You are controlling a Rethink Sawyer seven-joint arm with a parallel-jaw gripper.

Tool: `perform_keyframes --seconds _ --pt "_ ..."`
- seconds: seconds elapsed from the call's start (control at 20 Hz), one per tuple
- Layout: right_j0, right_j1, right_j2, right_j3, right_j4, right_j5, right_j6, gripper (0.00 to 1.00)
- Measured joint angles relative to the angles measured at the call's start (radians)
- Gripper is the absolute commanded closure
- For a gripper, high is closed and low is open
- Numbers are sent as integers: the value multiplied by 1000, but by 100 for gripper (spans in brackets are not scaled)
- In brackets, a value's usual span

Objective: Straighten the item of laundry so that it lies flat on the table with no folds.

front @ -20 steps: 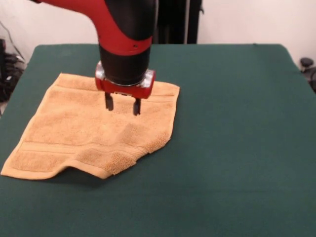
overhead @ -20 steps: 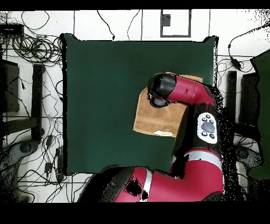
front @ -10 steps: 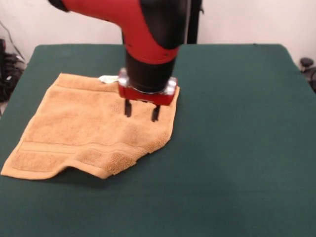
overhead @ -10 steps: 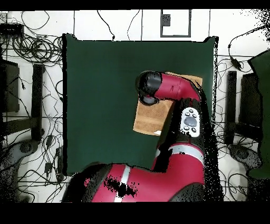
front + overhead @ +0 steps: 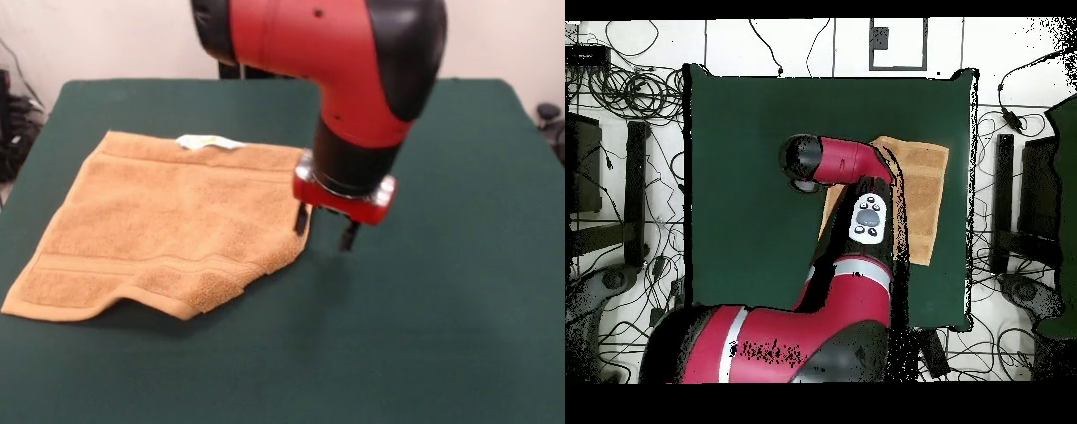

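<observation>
The item of laundry (image 5: 168,225) is a tan-orange towel lying on the left half of the green table (image 5: 441,309). Its near right corner is folded over, and a small white tag (image 5: 210,141) shows at its far edge. My gripper (image 5: 325,232) hangs open and empty just off the towel's right edge, one finger over the towel's rim, the other over bare table. In the overhead view the arm covers the gripper and part of the towel (image 5: 925,190); the table (image 5: 755,180) shows around them.
Cables and equipment lie on the floor around the table (image 5: 625,100) in the overhead view. Green table surface stretches to the right of the towel in the front view.
The arm has swung from above the towel's far middle to its right edge, uncovering the white tag. The gripper stays open. The towel has not moved.
</observation>
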Motion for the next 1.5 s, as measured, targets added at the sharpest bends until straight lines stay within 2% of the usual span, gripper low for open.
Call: perform_keyframes --seconds 0.2,0.3,0.65,1.05,1.5 --pt "-5 20 8 -8 1 -61 42 0" --pt "-36 16 38 -11 2 -58 40 0" --pt "-106 20 119 -49 -19 31 38 0" --pt "-111 41 132 -110 -51 107 38 0" --pt "-110 45 137 -127 -69 133 38 0"
